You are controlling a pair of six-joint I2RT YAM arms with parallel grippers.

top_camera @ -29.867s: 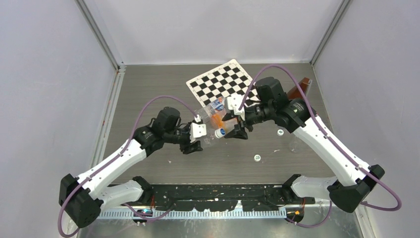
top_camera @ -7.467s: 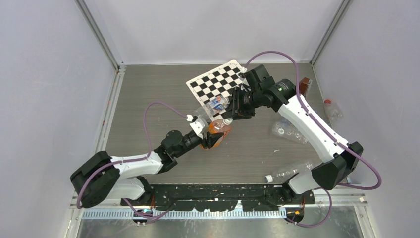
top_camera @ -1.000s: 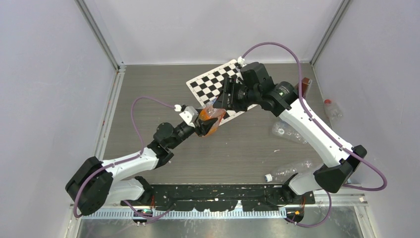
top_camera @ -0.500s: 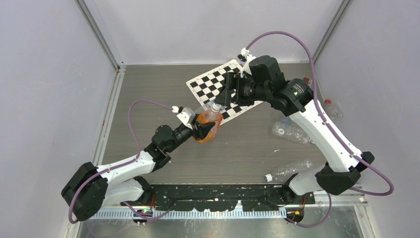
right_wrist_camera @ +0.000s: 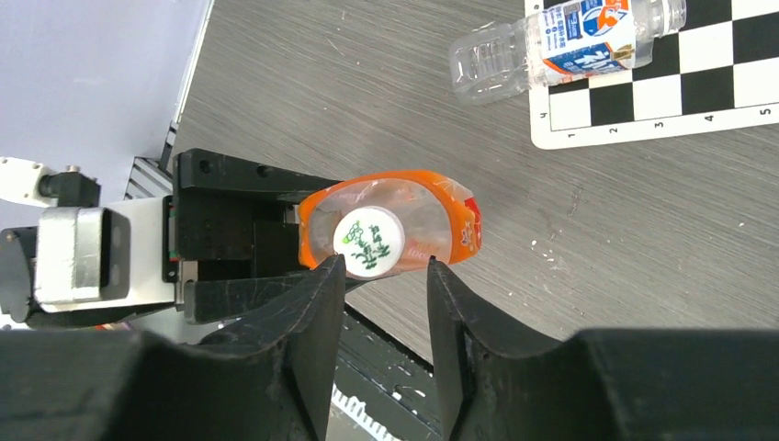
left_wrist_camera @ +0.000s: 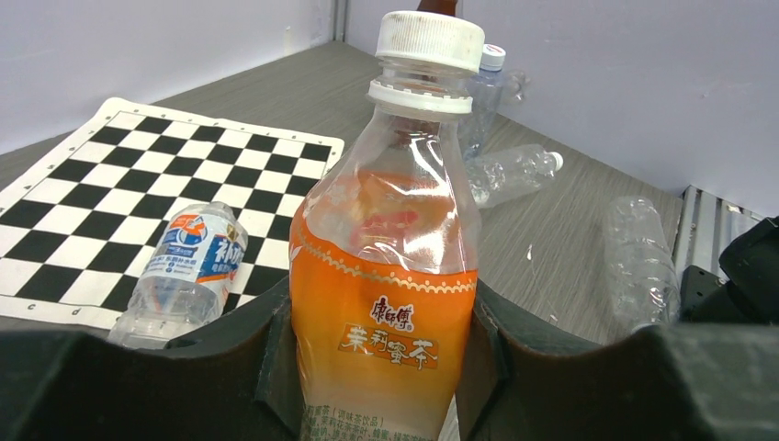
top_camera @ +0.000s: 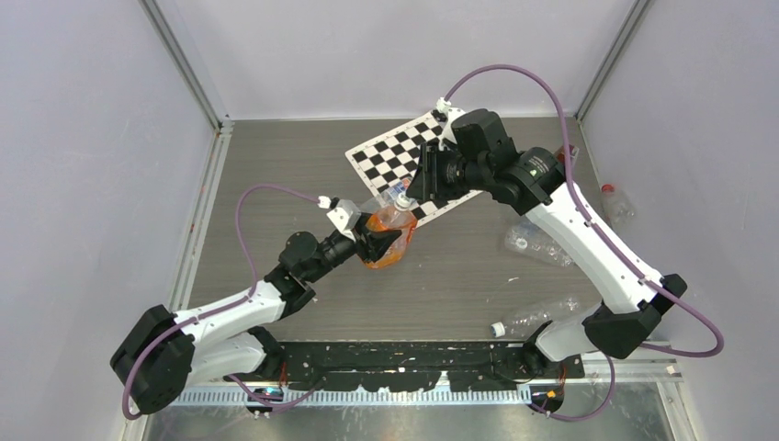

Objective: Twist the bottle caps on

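An orange-labelled clear bottle [left_wrist_camera: 386,312] stands upright with my left gripper [left_wrist_camera: 381,349] shut on its body. On its neck sits a white bottle cap [left_wrist_camera: 429,39], printed green on top [right_wrist_camera: 367,241]. My right gripper [right_wrist_camera: 384,276] hovers straight above that cap, open. The cap shows just past the fingertips [right_wrist_camera: 323,285], with nothing between them. From the top view the bottle [top_camera: 386,243] is held over mid-table, and the right gripper [top_camera: 415,188] is just behind it.
A small blue-labelled bottle [right_wrist_camera: 570,41] lies at the edge of the checkerboard mat [top_camera: 390,152]. Clear bottles lie to the right [top_camera: 537,243] [top_camera: 537,317] [top_camera: 617,207], two with white caps on. A brown bottle [top_camera: 565,156] stands at the back right.
The right gripper rose a little and hovers right above the bottle's cap. Its jaws narrowed. The left arm raised the bottle slightly.
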